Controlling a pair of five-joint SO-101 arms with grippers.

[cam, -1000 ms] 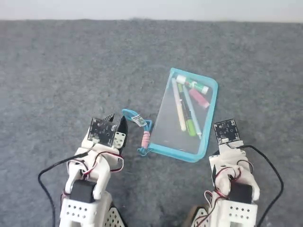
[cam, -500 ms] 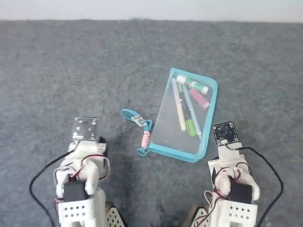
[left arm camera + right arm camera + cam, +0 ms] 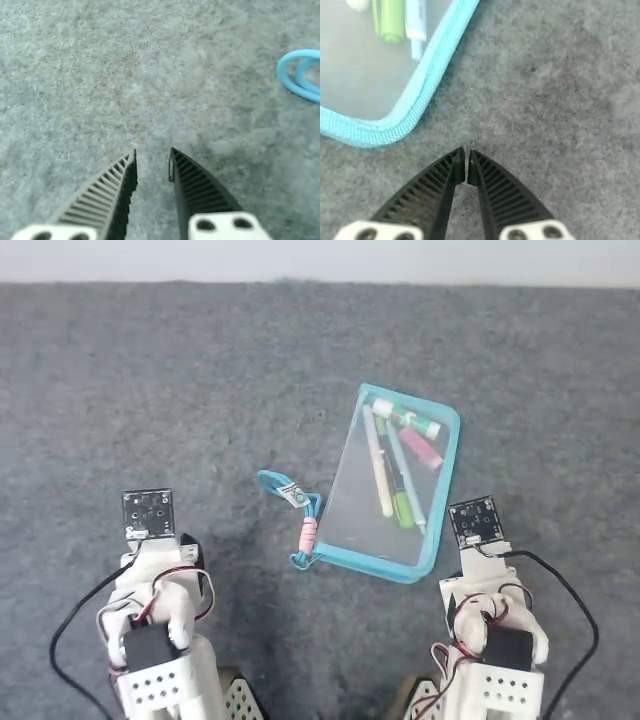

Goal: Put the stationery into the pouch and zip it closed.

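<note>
- Pouch (image 3: 365, 525) on the grey, felt-like tabletop (image 3: 150, 370): a flat case with a clear front and turquoise edging, lying right of the middle. Its long side is tilted, and its near corner lies just ahead of the right arm.
- Left arm (image 3: 150, 580) sits at the near left, well apart from the pouch. Its jaws stand slightly apart above bare tabletop and grip nothing.
- Right arm (image 3: 480, 570) sits at the near right. Its jaws are closed tip to tip, empty, over bare tabletop just beside the pouch's turquoise edge (image 3: 420, 100).
- Stationery lies inside the pouch, seen through the clear front:
  - a pale yellow pen (image 3: 378, 465)
  - a blue-and-white pen (image 3: 405, 475)
  - a green marker (image 3: 402, 508)
  - a pink piece (image 3: 420, 447)
  - a white piece with green ends (image 3: 405, 417) at the far end
- Strap (image 3: 290, 490): a turquoise loop with a pink bead section (image 3: 309, 533), lying on the tabletop. It runs from the pouch's near left corner toward the left arm. Whether the zip is fully closed cannot be told.
</note>
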